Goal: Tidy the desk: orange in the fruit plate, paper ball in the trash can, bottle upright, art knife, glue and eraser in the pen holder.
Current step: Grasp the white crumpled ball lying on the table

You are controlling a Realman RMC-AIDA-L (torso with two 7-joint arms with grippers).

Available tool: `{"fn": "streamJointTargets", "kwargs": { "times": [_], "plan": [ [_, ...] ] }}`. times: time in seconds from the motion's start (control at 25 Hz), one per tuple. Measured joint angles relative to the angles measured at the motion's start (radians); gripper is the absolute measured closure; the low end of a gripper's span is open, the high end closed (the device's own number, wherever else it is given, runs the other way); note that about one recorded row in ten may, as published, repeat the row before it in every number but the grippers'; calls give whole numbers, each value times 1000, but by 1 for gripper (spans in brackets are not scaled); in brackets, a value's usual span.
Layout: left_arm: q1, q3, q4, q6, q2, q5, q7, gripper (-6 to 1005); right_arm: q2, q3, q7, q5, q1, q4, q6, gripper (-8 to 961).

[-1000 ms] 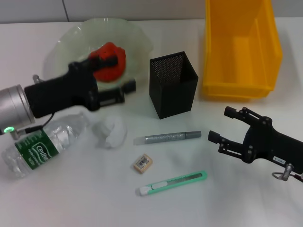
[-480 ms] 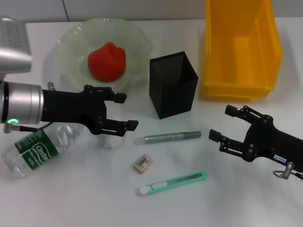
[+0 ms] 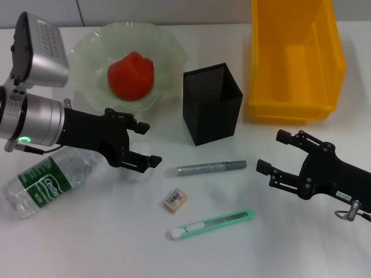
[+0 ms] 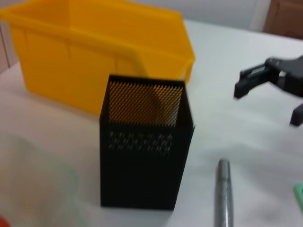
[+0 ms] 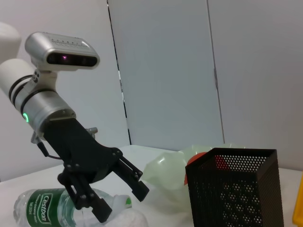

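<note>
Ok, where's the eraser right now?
In the head view, the eraser lies on the desk near the middle, just below the glue and above the knife.

The left end effector (image 3: 142,145) hides most of the paper ball (image 3: 138,171), the yellow bin's (image 3: 295,58) far end is cut off, and the right arm (image 3: 348,185) leaves frame right.

Bench layout, seen from the head.
Orange (image 3: 131,76) in fruit plate (image 3: 168,49) at back left; pen holder (image 3: 212,104) centre, trash can (image 3: 295,58) to its right; bottle (image 3: 49,179) lying left; glue (image 3: 205,168), eraser (image 3: 175,200), art knife (image 3: 210,225) in front.
</note>
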Motion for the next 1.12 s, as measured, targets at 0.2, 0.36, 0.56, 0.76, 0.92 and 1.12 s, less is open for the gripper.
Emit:
{"fn": "streamJointTargets", "kwargs": {
  "times": [0.2, 0.36, 0.56, 0.76, 0.92, 1.12],
  "plan": [
    [-16, 9, 1, -20, -1, 38, -10, 169, 0, 0, 0, 0, -2, 0, -2, 129],
    [-19, 38, 3, -43, -1, 56, -23, 169, 0, 0, 0, 0, -1, 0, -3, 129],
    [-20, 82, 6, -77, 0, 63, -34, 169, -1, 0, 3, 0, 1, 0, -3, 130],
    [-20, 110, 7, -100, 1, 65, -35, 170, -2, 0, 4, 0, 2, 0, -3, 130],
    [-25, 116, 7, -113, 0, 94, -41, 170, -2, 0, 5, 0, 4, 0, -3, 130],
    [-36, 123, 1, -119, 0, 117, -49, 171, -2, 0, 5, 0, 5, 0, -3, 130]
  ]
}}
